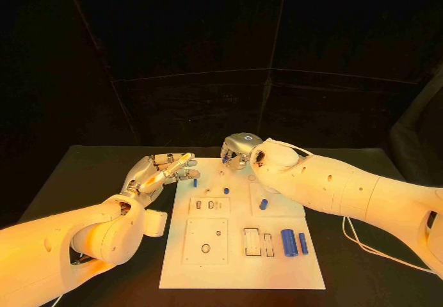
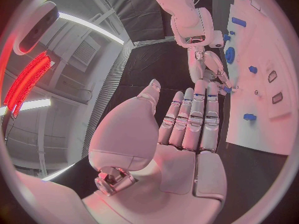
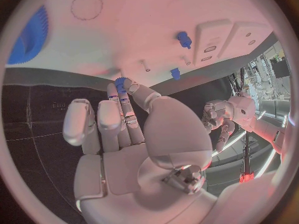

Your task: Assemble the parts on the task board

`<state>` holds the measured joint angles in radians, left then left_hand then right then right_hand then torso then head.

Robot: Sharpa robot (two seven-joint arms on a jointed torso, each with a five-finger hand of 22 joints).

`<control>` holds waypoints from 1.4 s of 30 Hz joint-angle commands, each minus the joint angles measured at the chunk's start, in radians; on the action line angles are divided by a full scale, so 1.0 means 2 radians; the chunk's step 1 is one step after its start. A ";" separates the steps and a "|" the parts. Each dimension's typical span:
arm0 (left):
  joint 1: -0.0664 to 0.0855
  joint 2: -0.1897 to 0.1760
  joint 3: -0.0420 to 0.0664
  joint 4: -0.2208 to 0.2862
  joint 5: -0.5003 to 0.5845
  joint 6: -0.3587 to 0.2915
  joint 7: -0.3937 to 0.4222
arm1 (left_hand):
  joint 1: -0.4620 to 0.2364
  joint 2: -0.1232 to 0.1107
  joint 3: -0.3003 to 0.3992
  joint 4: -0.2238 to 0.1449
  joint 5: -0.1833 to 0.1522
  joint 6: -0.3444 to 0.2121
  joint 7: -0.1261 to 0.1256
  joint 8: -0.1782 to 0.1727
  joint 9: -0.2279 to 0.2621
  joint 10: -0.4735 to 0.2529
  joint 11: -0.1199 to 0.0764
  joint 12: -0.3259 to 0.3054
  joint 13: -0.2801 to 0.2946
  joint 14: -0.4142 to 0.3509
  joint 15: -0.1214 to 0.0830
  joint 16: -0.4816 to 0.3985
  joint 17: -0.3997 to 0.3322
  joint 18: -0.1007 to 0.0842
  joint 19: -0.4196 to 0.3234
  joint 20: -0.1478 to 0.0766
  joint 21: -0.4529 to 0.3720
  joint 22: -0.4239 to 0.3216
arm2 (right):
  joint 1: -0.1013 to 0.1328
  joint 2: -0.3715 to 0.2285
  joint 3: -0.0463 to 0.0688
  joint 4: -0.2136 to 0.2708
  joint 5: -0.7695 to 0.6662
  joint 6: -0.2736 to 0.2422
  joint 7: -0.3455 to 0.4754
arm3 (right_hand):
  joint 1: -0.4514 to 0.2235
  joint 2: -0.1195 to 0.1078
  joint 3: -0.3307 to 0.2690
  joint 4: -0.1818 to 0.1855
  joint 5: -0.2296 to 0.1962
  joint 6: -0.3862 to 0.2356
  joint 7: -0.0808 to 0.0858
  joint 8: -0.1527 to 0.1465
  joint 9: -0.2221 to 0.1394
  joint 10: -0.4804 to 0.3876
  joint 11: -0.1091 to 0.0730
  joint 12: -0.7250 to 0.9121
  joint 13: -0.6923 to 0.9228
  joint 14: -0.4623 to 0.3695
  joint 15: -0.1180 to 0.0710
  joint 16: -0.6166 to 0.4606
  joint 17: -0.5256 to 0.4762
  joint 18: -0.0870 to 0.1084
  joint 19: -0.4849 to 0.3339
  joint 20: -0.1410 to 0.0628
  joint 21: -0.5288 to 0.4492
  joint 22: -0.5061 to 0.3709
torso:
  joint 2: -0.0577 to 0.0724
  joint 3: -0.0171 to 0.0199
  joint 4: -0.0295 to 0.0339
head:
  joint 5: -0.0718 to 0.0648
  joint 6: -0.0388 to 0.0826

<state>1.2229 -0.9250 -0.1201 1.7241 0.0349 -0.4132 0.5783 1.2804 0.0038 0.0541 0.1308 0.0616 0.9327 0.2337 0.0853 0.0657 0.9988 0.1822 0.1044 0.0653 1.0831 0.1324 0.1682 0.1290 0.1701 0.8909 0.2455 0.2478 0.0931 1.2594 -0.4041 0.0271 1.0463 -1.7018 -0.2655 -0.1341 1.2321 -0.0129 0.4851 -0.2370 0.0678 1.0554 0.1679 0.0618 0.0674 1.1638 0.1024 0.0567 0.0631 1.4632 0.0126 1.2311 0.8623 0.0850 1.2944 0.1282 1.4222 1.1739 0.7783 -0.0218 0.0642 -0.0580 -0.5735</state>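
The white task board (image 1: 242,256) lies in the middle of the black table. My right hand (image 1: 242,151) hovers over its far edge and pinches a small blue part (image 3: 120,82) between the thumb and a fingertip (image 3: 132,86). My left hand (image 1: 166,171) is just off the board's far left corner, its fingers (image 2: 194,115) straight and apart, holding nothing. Small blue pegs (image 1: 194,182) (image 1: 226,190) (image 1: 263,204) sit on the board's far half. Two blue cylinders (image 1: 289,242) (image 1: 303,243) lie at its right side. A blue gear (image 3: 28,35) rests on the board near my right hand.
Several rectangular recesses (image 1: 208,204) (image 1: 251,242) and a plate with a round hole (image 1: 206,240) mark the board's near half. A cable (image 1: 365,246) hangs from my right arm to the right of the board. Black table surface (image 1: 102,173) surrounds the board.
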 commanded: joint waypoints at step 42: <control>0.001 0.000 0.000 -0.005 -0.003 0.007 -0.002 | 0.000 0.007 -0.001 -0.005 -0.002 0.001 0.004 -0.003 -0.001 0.000 0.003 -0.005 -0.001 -0.001 0.003 -0.003 0.001 0.007 0.003 0.002 -0.003 -0.002 | 0.000 -0.008 0.000 0.014 0.004 -0.012 0.011 | 0.000 -0.017 0.002 0.014 0.002 -0.006 0.001 0.002 0.000 -0.005 0.000 0.004 0.000 -0.005 0.002 -0.009 -0.016 0.002 -0.011 0.000 -0.009 -0.013 | 0.001 -0.0009 -0.0003 | -0.001 -0.001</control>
<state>1.2239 -0.9241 -0.1201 1.7141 0.0347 -0.4112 0.5714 1.2767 0.0075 0.0514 0.1280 0.0616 0.9327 0.2337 0.0854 0.0660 0.9988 0.1823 0.1003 0.0648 1.0831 0.1324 0.1683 0.1295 0.1700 0.8943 0.2489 0.2479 0.0913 1.2570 -0.4201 0.0258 1.0701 -1.6961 -0.2789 -0.1202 1.2341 -0.0368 0.4904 -0.2149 0.0677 1.0404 0.1702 0.0628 0.0670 1.1505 0.1017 0.0607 0.0625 1.4559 0.0198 1.2098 0.8306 0.0851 1.2722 0.1267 1.4082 1.1484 0.7809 -0.0235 0.0631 -0.0596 -0.5747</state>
